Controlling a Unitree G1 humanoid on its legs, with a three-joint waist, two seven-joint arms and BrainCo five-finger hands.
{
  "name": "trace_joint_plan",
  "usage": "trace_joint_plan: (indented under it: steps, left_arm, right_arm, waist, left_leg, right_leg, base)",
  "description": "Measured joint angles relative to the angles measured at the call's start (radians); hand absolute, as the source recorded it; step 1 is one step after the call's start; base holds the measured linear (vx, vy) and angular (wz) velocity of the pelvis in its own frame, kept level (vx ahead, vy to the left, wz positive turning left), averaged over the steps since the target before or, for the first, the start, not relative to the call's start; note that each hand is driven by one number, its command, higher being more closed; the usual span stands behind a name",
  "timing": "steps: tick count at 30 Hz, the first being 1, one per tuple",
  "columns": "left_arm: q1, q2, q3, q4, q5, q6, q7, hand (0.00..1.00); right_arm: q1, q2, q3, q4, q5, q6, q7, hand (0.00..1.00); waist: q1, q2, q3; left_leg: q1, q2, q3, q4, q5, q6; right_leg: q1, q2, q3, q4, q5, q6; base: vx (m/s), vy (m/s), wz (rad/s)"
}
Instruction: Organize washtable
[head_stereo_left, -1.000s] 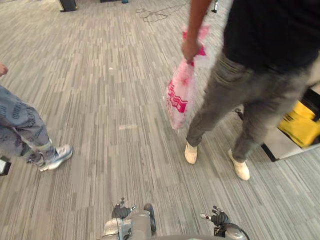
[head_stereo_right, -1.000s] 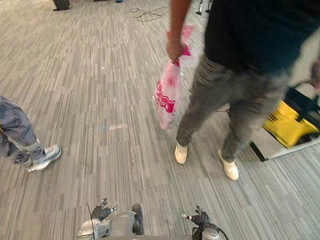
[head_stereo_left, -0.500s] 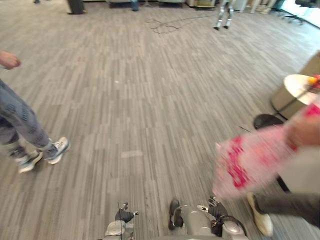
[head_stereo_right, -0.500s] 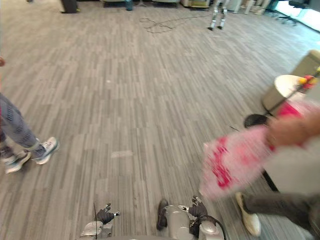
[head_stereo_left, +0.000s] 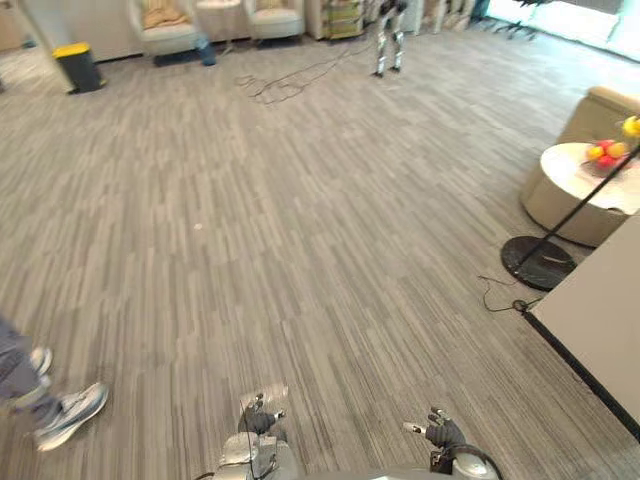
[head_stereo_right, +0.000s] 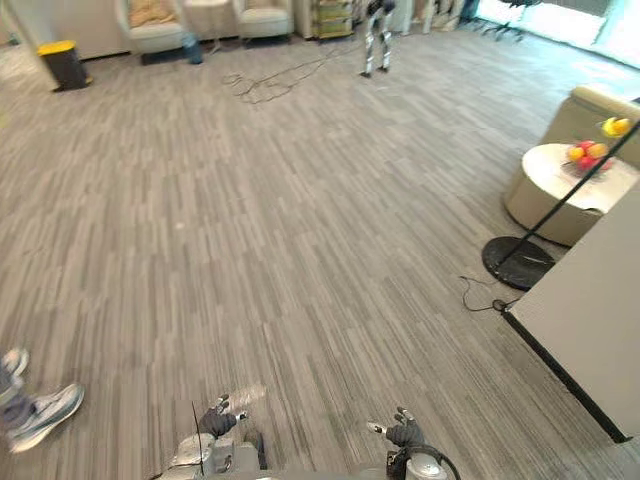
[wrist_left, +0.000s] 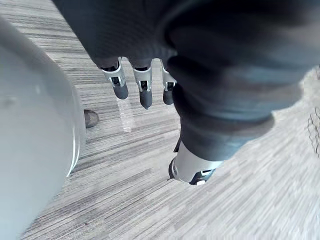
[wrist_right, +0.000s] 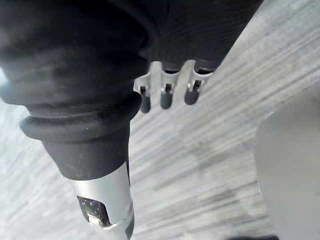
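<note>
My left hand (head_stereo_left: 258, 420) hangs low at the bottom edge of the head views, above grey striped carpet. Its fingers (wrist_left: 144, 86) are straight and relaxed, thumb (wrist_left: 192, 170) apart, nothing between them. My right hand (head_stereo_left: 440, 432) hangs the same way a little to the right. Its fingers (wrist_right: 165, 94) also point loosely at the floor and hold nothing. No washtable or wash items are in sight.
A person's sneakers (head_stereo_left: 62, 415) stand at lower left. On the right are a pale panel (head_stereo_left: 600, 320), a black stand base (head_stereo_left: 538, 262) and a round low table with fruit (head_stereo_left: 585, 175). Far back are a yellow-lidded bin (head_stereo_left: 78, 65), armchairs (head_stereo_left: 165, 25) and a loose cable (head_stereo_left: 285, 82).
The camera has swung, so the whole picture has shifted. The person carrying the pink bag has passed out of sight on the right. Both hands hang as before.
</note>
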Motion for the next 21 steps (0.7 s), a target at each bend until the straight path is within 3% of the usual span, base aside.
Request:
trace_joint_plan:
  steps: [1, 2, 5, 6, 8, 10, 12, 14, 15, 16, 19, 21]
  left_arm:
    - [0.001, 0.004, -0.001, 0.001, 0.0, -0.001, 0.0, 0.0]
    - [-0.001, 0.008, -0.004, 0.007, 0.0, -0.002, 0.0, 0.0]
    - [-0.001, 0.031, -0.025, 0.01, 0.0, 0.003, -0.001, 0.0]
    - [0.005, 0.034, -0.02, 0.01, 0.0, 0.004, 0.001, 0.0]
    - [0.013, 0.034, -0.02, 0.01, 0.0, 0.005, 0.0, 0.0]
    - [0.019, 0.028, -0.006, 0.009, 0.0, 0.005, -0.001, 0.0]
    - [0.022, 0.016, 0.032, 0.009, 0.002, 0.005, -0.001, 0.0]
    - [0.021, 0.009, 0.048, 0.009, 0.002, 0.004, -0.001, 0.0]
    - [0.021, 0.006, 0.057, 0.008, 0.002, 0.004, -0.001, 0.0]
    - [0.027, -0.014, 0.062, 0.009, 0.002, 0.007, -0.001, 0.0]
    - [0.038, -0.062, 0.091, 0.008, 0.002, 0.008, -0.001, 0.0]
    - [0.039, -0.068, 0.091, 0.006, 0.002, 0.013, -0.001, 0.0]
  right_arm:
    - [0.011, 0.008, -0.002, 0.001, 0.0, 0.002, 0.003, 0.0]
    - [0.013, 0.022, -0.011, 0.0, 0.0, 0.003, 0.005, 0.0]
    - [0.007, 0.024, -0.027, -0.007, -0.007, 0.003, 0.023, 0.0]
    - [0.009, 0.025, -0.026, -0.007, -0.007, 0.002, 0.025, 0.0]
    - [0.013, 0.024, -0.016, -0.008, -0.007, -0.005, 0.024, 0.0]
    - [0.013, 0.023, -0.009, -0.008, -0.007, -0.011, 0.025, 0.0]
    - [0.013, 0.015, 0.007, -0.008, -0.007, -0.016, 0.023, 0.0]
    - [0.013, 0.018, 0.02, -0.008, -0.006, -0.015, 0.021, 0.0]
    - [0.014, 0.02, 0.026, -0.007, -0.006, -0.015, 0.021, 0.0]
    - [0.012, 0.001, 0.026, -0.009, -0.005, -0.015, 0.02, 0.0]
    - [0.017, -0.031, 0.026, -0.005, -0.012, -0.018, -0.005, 0.0]
    - [0.016, -0.031, 0.029, -0.004, -0.012, -0.017, -0.01, 0.0]
  waist:
    - [-0.001, -0.018, -0.012]
    - [0.003, -0.042, -0.028]
    - [-0.003, -0.052, -0.015]
    - [0.0, -0.054, -0.013]
    - [-0.007, -0.052, -0.012]
    - [-0.006, -0.049, -0.012]
    - [-0.005, -0.044, -0.015]
    - [-0.006, -0.046, -0.016]
    - [-0.005, -0.052, -0.021]
    - [-0.006, -0.027, -0.034]
    - [-0.004, 0.023, -0.048]
    - [-0.004, 0.025, -0.049]
  left_leg:
    - [0.001, -0.019, 0.013, 0.002, -0.031, 0.012]
    - [0.011, -0.051, 0.038, 0.001, -0.058, 0.034]
    - [0.092, -0.105, 0.077, -0.038, -0.092, 0.087]
    - [0.142, -0.114, 0.083, -0.051, -0.108, 0.111]
    - [0.192, -0.118, 0.085, -0.08, -0.12, 0.123]
    - [0.248, -0.119, 0.084, -0.128, -0.125, 0.129]
    - [0.259, -0.121, 0.083, -0.138, -0.126, 0.115]
    - [0.259, -0.14, 0.076, -0.137, -0.133, 0.107]
    - [0.26, -0.167, 0.064, -0.133, -0.146, 0.102]
    - [0.268, -0.155, 0.054, -0.129, -0.156, 0.092]
    - [0.298, -0.126, 0.041, -0.156, -0.164, 0.081]
    - [0.32, -0.114, 0.032, -0.183, -0.159, 0.073]
  right_leg:
    - [-0.007, -0.023, 0.003, 0.017, -0.002, 0.007]
    - [-0.067, -0.055, 0.025, 0.136, 0.009, 0.028]
    - [-0.246, -0.103, 0.05, 0.495, 0.143, -0.042]
    - [-0.279, -0.1, 0.045, 0.582, 0.108, -0.046]
    - [-0.297, -0.08, 0.012, 0.609, 0.055, -0.047]
    - [-0.322, -0.025, -0.049, 0.499, 0.015, -0.043]
    - [-0.32, 0.04, -0.037, 0.304, 0.021, -0.052]
    - [-0.301, 0.059, -0.002, 0.172, 0.077, -0.102]
    - [-0.277, 0.045, 0.012, 0.104, 0.16, -0.091]
    - [-0.252, 0.047, -0.009, 0.086, 0.157, -0.073]
    - [-0.195, 0.074, -0.041, 0.014, 0.157, -0.074]
    - [-0.171, 0.086, -0.055, -0.005, 0.157, -0.074]
  base:
    - [0.27, 0.413, -0.35]
    - [0.23, 0.392, -0.2]
    - [0.23, 0.388, -0.16]
    - [0.23, 0.364, -0.18]
    - [0.13, 0.221, -0.01]
    - [0.16, 0.148, 0.15]
    - [0.2, 0.077, 0.11]
    - [0.21, -0.006, 0.18]
    - [0.2, -0.042, 0.37]
    - [0.25, -0.049, 0.42]
    - [0.24, -0.061, 0.23]
    - [0.14, -0.076, 0.17]
